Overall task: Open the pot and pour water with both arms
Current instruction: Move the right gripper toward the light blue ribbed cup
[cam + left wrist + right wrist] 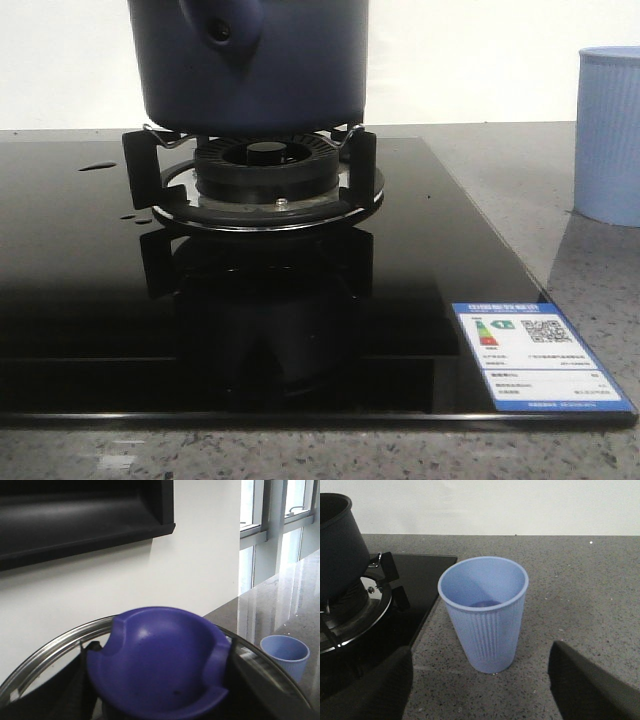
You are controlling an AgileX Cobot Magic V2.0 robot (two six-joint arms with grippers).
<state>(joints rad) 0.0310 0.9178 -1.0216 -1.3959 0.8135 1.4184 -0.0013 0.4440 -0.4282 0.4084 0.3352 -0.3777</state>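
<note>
Now: one pot (250,65) on burner (265,175) | one cup (485,612) | two claws

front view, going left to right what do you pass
water drops on the black glass cooktop → pot on the burner → energy label sticker → pale blue ribbed cup

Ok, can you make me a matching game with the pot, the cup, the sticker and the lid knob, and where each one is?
Things:
1. pot
2. cup
3. sticker
4. lid knob

Places:
A. on the grey counter, beside the stove
B. on the burner stand
C. close up in the left wrist view
D. on the black stove's near right corner

Pairs: 1-B, 2-A, 3-D, 4-C
</note>
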